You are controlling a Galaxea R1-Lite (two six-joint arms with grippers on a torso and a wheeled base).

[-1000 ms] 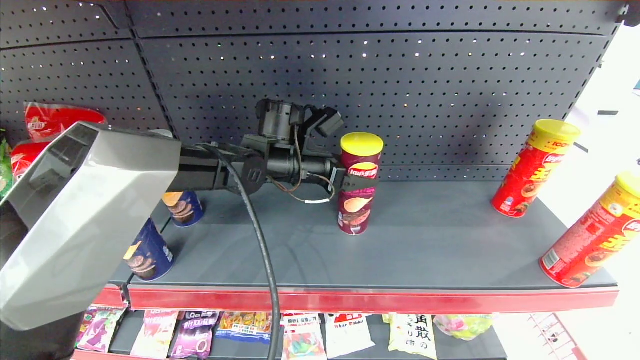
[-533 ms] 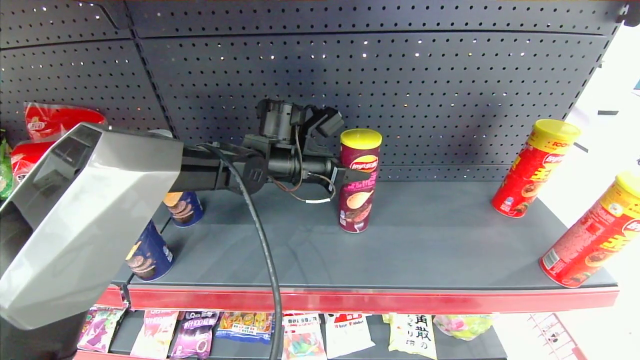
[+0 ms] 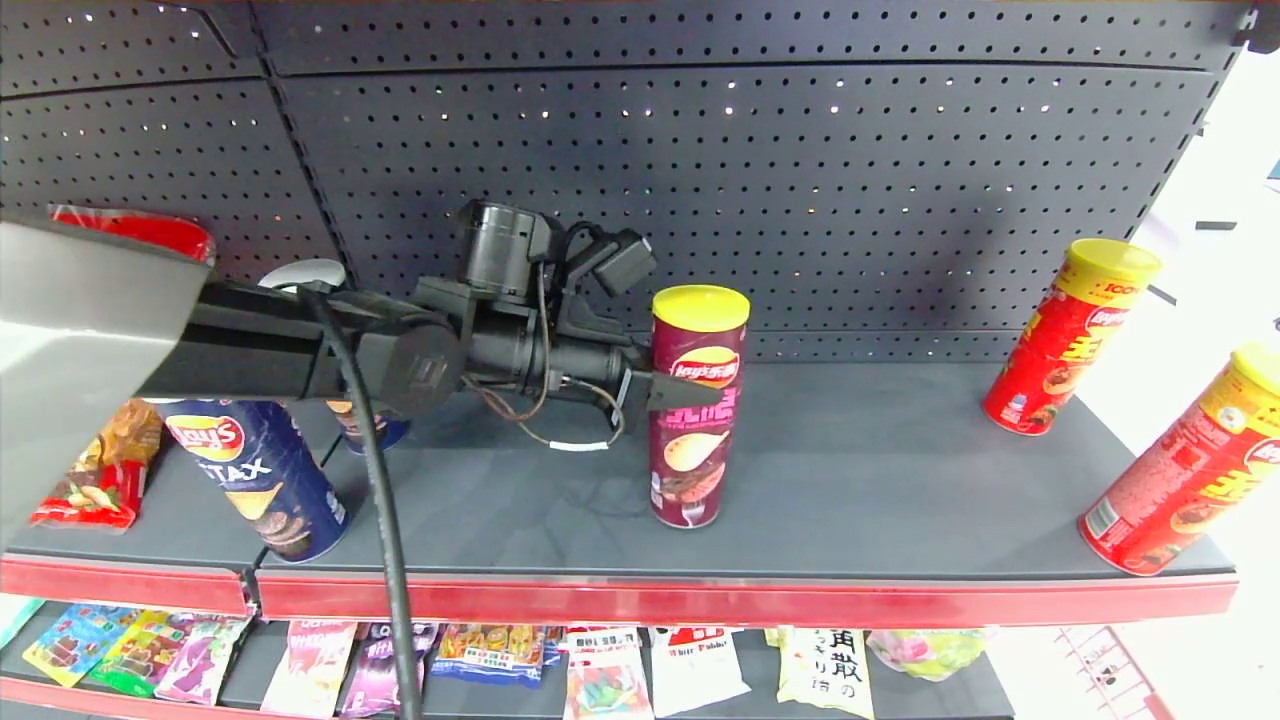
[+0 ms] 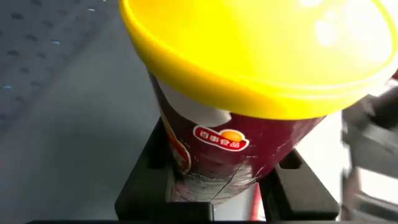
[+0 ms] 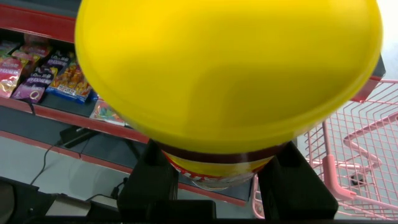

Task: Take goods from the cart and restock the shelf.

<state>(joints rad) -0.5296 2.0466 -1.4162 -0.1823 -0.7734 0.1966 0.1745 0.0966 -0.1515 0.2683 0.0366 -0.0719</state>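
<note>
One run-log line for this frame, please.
left end effector: shut on maroon chip can, upright on shelf | right end effector: shut on yellow-lidded can, near pink cart

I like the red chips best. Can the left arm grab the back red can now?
Probably not yet: the left gripper is shut on the maroon can. Nothing stands between it and the red can, though.
</note>
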